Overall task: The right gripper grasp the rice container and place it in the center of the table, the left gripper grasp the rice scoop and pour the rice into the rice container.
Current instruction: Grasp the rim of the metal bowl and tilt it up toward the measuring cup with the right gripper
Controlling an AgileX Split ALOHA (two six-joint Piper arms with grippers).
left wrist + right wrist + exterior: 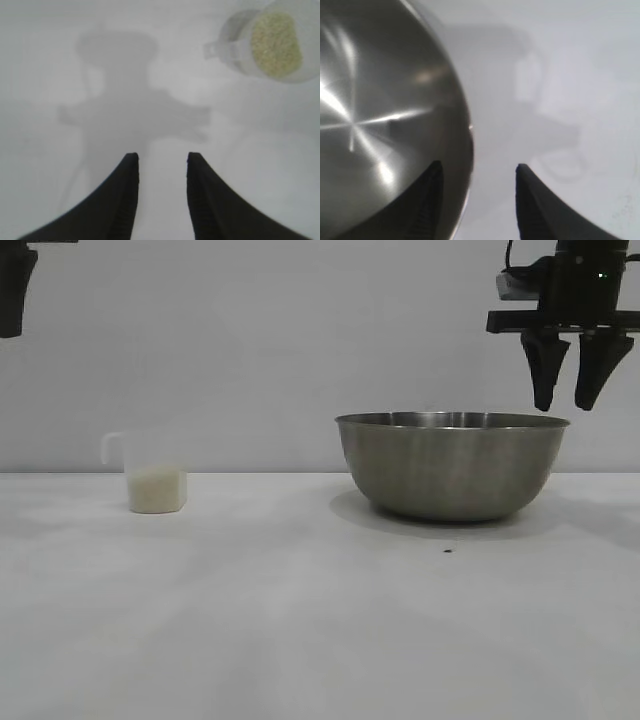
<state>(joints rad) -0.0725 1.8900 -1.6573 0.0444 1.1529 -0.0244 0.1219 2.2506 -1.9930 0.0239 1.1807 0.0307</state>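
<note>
The rice container (452,465), a large brushed-steel bowl, stands on the table (300,640) right of centre, empty inside as far as the right wrist view shows. It is judged rigid, moderately light and slippery on its polished wall; the thin rim is the only practical place to take hold, one finger inside and one outside. The right pincer (567,400) hangs above the bowl's right-hand rim, pointing steeply down, fingers partly open and holding nothing; in the wrist view one finger sits over the bowl's interior and the other over bare table, so the rim lies between them, not yet touched. The rice scoop (150,475), a small clear plastic cup, stands well apart at the left with rice (157,490) filling its lower part. It is judged light, easily tipped and prone to spilling; its side handle is the sensible hold. The left pincer (162,160) is raised high at the far left, pointing steeply down, partly open and empty, clear of the scoop.
</note>
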